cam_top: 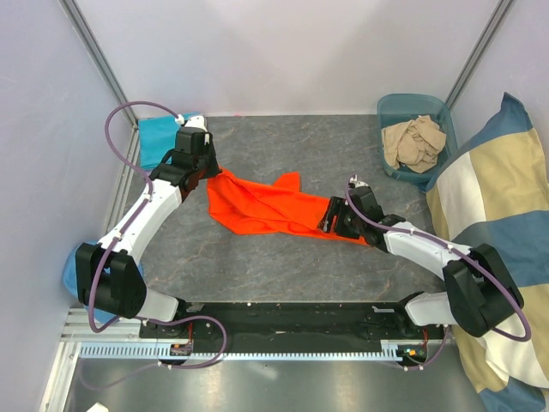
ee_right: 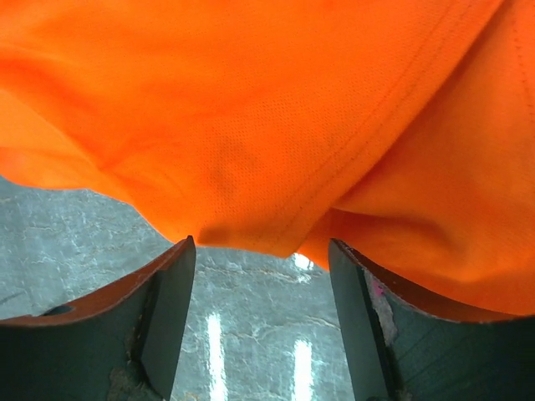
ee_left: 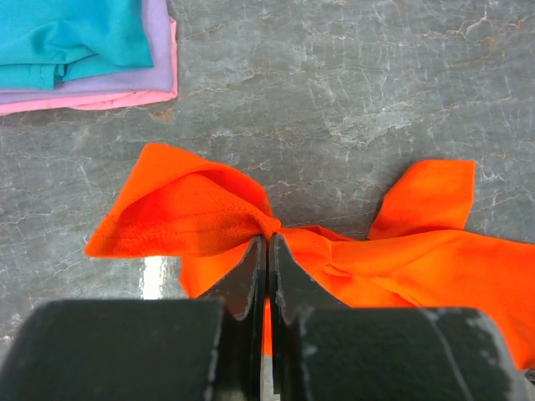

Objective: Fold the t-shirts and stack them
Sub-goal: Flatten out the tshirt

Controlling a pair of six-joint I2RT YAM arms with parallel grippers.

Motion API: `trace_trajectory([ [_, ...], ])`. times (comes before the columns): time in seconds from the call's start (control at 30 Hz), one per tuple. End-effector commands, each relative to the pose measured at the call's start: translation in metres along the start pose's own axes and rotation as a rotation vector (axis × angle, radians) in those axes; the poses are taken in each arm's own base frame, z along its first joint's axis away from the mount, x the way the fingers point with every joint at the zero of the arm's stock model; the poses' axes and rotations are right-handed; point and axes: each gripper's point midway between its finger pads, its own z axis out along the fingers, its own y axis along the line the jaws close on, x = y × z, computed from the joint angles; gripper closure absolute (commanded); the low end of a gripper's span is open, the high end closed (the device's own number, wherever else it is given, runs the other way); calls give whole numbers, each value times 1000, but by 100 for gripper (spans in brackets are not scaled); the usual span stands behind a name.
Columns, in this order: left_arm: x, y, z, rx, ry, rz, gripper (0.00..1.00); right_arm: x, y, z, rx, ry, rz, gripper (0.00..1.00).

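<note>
The bright orange cloth t-shirt (cam_top: 266, 206) lies bunched lengthwise across the middle of the grey stone-pattern counter (cam_top: 283, 275). The left hand (ee_left: 267, 244) is clenched on the shirt's left edge. The right hand (ee_right: 261, 251) is released, jaws apart at the right hem. The folded teal, lilac and pink t-shirts (ee_left: 84, 50) occupy the far left corner, apart from the orange shirt, with bare counter between.

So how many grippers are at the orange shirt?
2. The left gripper pinches the orange shirt at its left end, jaws shut; the right gripper is at its right end, jaws open.
</note>
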Motion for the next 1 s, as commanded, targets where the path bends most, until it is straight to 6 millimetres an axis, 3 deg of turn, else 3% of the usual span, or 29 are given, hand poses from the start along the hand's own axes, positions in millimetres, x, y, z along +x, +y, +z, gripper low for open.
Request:
trace_trajectory([
  [0.0, -12, 0, -3, 7, -47, -31, 98, -7, 16, 7, -64, -29, 18, 29],
  [0.03, -12, -1, -4, 7, -48, -32, 98, -9, 16, 7, -65, -34, 19, 31],
  [0.1, -12, -1, -3, 8, -48, -30, 98, -6, 16, 9, -63, -24, 19, 49],
  [0.13, -12, -1, -3, 8, -47, -30, 98, -5, 16, 10, -64, -21, 18, 65],
  [0.2, -10, -1, -3, 7, -45, -29, 98, -4, 16, 10, -67, -12, 22, 81],
  [0.23, -10, 0, -3, 4, -45, -32, 98, -4, 17, 10, -70, -12, 23, 95],
  [0.27, -9, 1, -2, 2, -40, -31, 98, -4, 17, 9, -73, -14, 23, 100],
  [0.37, -10, 0, -4, 5, -44, -26, 98, -21, 23, -3, -68, -65, 4, 100],
  [0.43, -19, 1, -10, 1, -65, -13, 98, -35, 27, -24, -55, -101, -24, 100],
  [0.5, -31, 0, -21, 6, -87, 15, 98, -77, 45, -56, -57, -217, -58, 100],
  [0.53, -52, -6, -31, 20, -126, 22, 98, -83, 42, -67, -20, -218, -95, 100],
  [0.57, -56, -5, -37, 16, -115, 36, 98, -114, 60, -90, -36, -294, -108, 100],
  [0.6, -83, -13, -52, 37, -168, 53, 98, -133, 60, -105, -2, -351, -115, 100],
  [0.63, -92, -16, -59, 47, -178, 61, 98, -142, 61, -117, 22, -364, -143, 100],
  [0.67, -99, -17, -68, 52, -182, 70, 98, -173, 75, -144, 5, -450, -140, 100],
  [0.7, -121, -23, -85, 73, -232, 74, 98, -187, 80, -159, 0, -492, -142, 100],
  [0.73, -130, -25, -96, 80, -254, 77, 98, -199, 81, -171, 15, -529, -139, 100],
  [0.77, -137, -27, -104, 88, -273, 79, 98, -223, 91, -199, -2, -606, -136, 100],
  [0.8, -151, -28, -125, 98, -314, 83, 98, -234, 95, -213, -4, -643, -133, 100],
  [0.9, -172, -30, -162, 122, -385, 92, 98, -266, 105, -263, 2, -771, -130, 100],
  [0.97, -178, -30, -177, 128, -410, 97, 98, -279, 108, -291, 14, -838, -121, 100],
])
